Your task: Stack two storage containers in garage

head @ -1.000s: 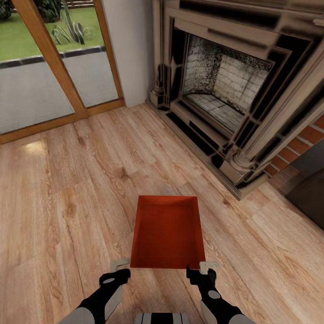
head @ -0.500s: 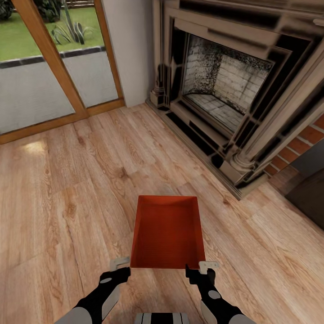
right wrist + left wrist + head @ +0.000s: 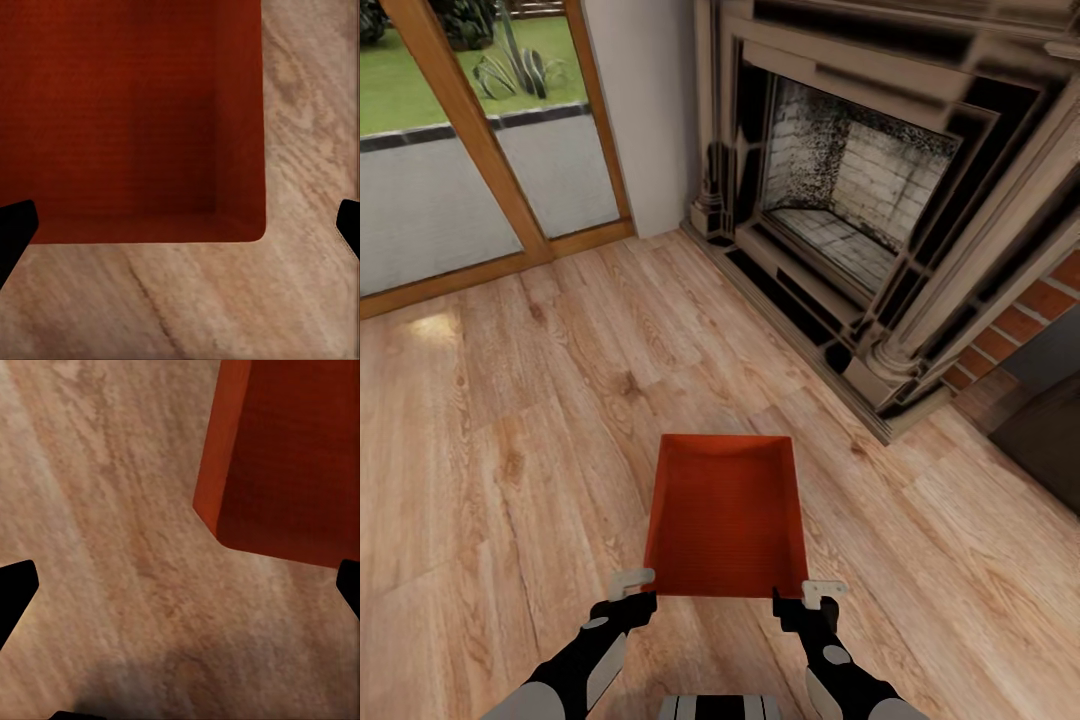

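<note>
One red-orange storage container (image 3: pixel 725 515) sits open-topped and empty on the light wood-plank floor of the living room, in front of me. My left gripper (image 3: pixel 630 592) hovers at its near left corner, open; in the left wrist view that container corner (image 3: pixel 289 457) lies beside the open left gripper (image 3: pixel 180 589). At the near right corner my right gripper (image 3: pixel 815 598) is open too. The right wrist view looks down into the container (image 3: pixel 135 112), its near wall lying across the open right gripper (image 3: pixel 180 225). Neither gripper holds anything.
A fireplace (image 3: pixel 860 190) with a dark stepped surround stands at the right back, red brick (image 3: pixel 1040 310) beside it. A wood-framed glass door (image 3: pixel 470 150) fills the left back. A dark low object (image 3: pixel 1050 430) sits at the right edge. Wood floor (image 3: pixel 510 420) spreads left.
The whole view has shifted slightly, so the camera moved. The left gripper has edged a little closer to the container's near left corner. The right gripper holds its place.
</note>
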Controlling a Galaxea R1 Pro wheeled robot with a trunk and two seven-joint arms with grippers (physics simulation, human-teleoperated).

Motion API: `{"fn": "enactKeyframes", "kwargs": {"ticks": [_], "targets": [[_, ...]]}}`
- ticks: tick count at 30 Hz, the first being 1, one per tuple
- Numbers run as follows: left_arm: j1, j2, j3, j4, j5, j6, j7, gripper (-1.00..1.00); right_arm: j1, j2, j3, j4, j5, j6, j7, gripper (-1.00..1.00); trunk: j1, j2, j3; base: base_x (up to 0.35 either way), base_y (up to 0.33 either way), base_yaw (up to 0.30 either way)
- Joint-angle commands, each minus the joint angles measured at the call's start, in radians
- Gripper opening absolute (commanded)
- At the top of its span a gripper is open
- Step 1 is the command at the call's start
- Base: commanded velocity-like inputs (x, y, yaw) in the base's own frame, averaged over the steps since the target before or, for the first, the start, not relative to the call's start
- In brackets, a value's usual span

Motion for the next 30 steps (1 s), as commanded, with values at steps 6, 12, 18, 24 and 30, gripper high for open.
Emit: {"fn": "enactKeyframes", "kwargs": {"ticks": [6,12,18,24,30], "targets": [[0.000,0.001,-0.008,-0.001,0.009,0.001,0.007,1.00,-0.001,0.001,0.006,0.001,-0.002,-0.002,-0.006,1.00,0.000,0.000,0.000,0.000,-0.019,0.000],[0.000,0.001,-0.008,-0.001,0.009,0.001,0.007,1.00,-0.001,0.001,0.006,0.001,-0.002,-0.002,-0.006,1.00,0.000,0.000,0.000,0.000,-0.002,0.000],[0.000,0.001,-0.007,-0.001,0.009,0.001,0.007,1.00,-0.001,0.000,0.006,0.001,-0.002,-0.002,-0.006,1.00,0.000,0.000,0.000,0.000,0.000,0.000],[0.000,0.001,-0.007,-0.001,0.009,0.001,0.007,1.00,-0.001,0.000,0.006,0.001,-0.002,-0.002,-0.006,1.00,0.000,0.000,0.000,0.136,0.000,0.000],[0.000,0.001,-0.007,-0.001,0.009,0.001,0.007,1.00,-0.001,0.000,0.006,0.001,-0.002,-0.002,-0.006,1.00,0.000,0.000,0.000,0.273,0.000,0.000]]}}
